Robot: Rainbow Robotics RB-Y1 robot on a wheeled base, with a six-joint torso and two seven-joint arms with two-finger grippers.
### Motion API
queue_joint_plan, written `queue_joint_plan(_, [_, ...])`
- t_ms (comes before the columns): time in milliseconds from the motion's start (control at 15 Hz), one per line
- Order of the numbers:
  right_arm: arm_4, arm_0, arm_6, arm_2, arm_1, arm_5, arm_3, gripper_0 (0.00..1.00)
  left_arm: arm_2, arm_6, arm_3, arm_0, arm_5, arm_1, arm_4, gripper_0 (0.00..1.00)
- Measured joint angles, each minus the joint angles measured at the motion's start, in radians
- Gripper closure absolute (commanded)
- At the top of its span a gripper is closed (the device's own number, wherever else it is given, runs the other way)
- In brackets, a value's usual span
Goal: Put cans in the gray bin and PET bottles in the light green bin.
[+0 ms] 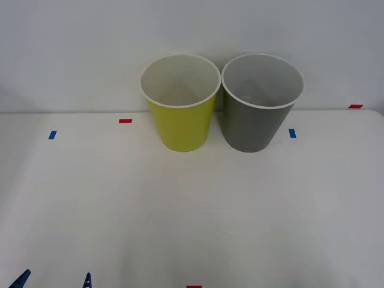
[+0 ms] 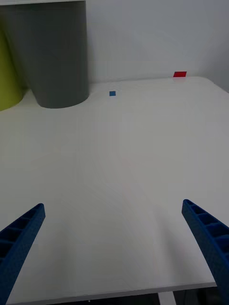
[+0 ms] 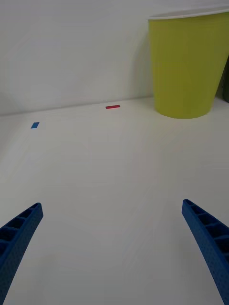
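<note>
The left gripper (image 3: 114,252) hangs low over the near left part of the white table (image 1: 192,210), its two blue ribbed fingers (image 3: 19,238) spread wide, and it holds nothing; the tips of these fingers also show at the near edge of the table in the front view (image 1: 54,280). The right gripper (image 2: 114,252) hangs over the near right part of the table, its blue fingers (image 2: 210,243) spread wide in the same way, with nothing between them. Beyond the grippers the table top is bare until the far edge, where two tall round bins stand upright against the wall. The light green bin (image 1: 181,120) is on the left and the gray bin (image 1: 258,123) is on the right; they stand side by side near the middle of the far edge, and their white rims are touching or almost touching. Both bins are open at the top, and the part of their pale inside that shows has nothing in it. Small tape marks lie on the table: a blue mark (image 1: 52,135) and a red mark (image 1: 125,120) left of the green bin, a blue mark (image 1: 292,133) just right of the gray bin, a red mark (image 1: 355,106) near the far right corner, and a red mark (image 1: 194,287) at the middle of the near edge.
</note>
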Motion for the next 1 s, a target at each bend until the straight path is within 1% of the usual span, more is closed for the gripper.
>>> queue_joint_plan(1000, [0.0, 0.0, 0.0, 0.0, 0.0, 0.0, 0.0, 0.0, 0.0, 0.0, 0.0, 0.0, 0.0, 0.0, 0.0, 0.0])
